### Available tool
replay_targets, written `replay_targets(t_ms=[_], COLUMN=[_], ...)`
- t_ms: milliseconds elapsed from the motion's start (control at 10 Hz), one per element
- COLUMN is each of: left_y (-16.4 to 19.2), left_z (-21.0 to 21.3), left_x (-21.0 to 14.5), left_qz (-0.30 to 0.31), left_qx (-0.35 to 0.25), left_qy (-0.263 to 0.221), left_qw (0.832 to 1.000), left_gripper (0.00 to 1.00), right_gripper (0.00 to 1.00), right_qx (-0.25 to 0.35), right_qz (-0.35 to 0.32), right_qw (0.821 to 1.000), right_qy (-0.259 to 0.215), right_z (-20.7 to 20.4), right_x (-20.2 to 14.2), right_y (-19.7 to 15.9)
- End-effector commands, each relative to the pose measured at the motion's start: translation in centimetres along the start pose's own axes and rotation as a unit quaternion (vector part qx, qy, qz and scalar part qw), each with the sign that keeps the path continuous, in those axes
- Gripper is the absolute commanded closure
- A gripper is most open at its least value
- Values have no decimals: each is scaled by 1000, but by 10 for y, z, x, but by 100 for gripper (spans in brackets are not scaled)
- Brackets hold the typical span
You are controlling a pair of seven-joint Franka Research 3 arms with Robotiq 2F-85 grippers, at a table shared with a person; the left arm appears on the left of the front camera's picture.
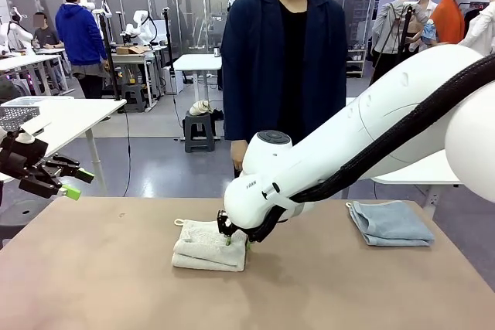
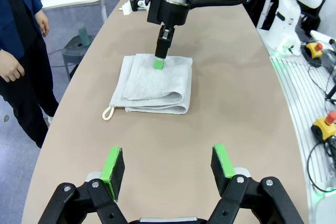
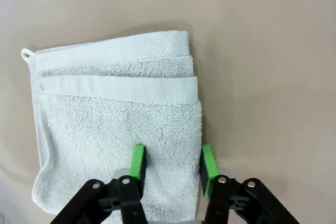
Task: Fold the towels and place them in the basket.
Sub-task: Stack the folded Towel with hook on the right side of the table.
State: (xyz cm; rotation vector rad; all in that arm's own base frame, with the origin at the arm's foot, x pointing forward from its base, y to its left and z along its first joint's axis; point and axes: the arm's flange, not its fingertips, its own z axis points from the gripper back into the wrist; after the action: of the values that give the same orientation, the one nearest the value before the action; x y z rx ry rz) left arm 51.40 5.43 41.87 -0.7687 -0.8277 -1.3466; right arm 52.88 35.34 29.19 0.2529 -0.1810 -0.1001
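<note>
At the left edge of the front view, the left gripper [image 1: 68, 182] hangs above the table [image 1: 116, 284] with jaws apart. Lower centre, the folded cream towel [image 1: 203, 245] (corner loop at its left) lies flat; the right gripper [image 3: 170, 162] is closing on its edge. At right lies the blue-grey towel [image 1: 389, 222].

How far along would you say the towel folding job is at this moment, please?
Done: the cream towel lies folded on the table. In hand: the right tool is down on that towel's edge, pads either side of a fold, not yet lifting. Left: the blue-grey towel lies loosely folded at the table's right. The left tool hovers open over bare table.
</note>
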Motion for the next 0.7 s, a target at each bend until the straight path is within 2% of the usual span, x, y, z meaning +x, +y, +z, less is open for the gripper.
replay_targets(t_ms=[0,100,200,600], left_y=[-1,-1,-1,-1], left_z=[1,1,1,1], left_x=[1,1,1,1], left_qz=[-4,-4,-4,-4], left_qx=[-2,-2,-2,-2], left_qy=[2,2,2,2], left_qw=[1000,1000,1000,1000], left_gripper=[15,15,15,15], right_gripper=[78,84,98,100], right_qx=[-3,-7,-10,-13], right_qz=[-3,-3,-3,24], right_qw=[1000,1000,1000,999], right_qy=[11,14,13,25], right_z=[-4,-3,-1,15], right_x=[1,0,-1,3], right_y=[3,2,1,-6])
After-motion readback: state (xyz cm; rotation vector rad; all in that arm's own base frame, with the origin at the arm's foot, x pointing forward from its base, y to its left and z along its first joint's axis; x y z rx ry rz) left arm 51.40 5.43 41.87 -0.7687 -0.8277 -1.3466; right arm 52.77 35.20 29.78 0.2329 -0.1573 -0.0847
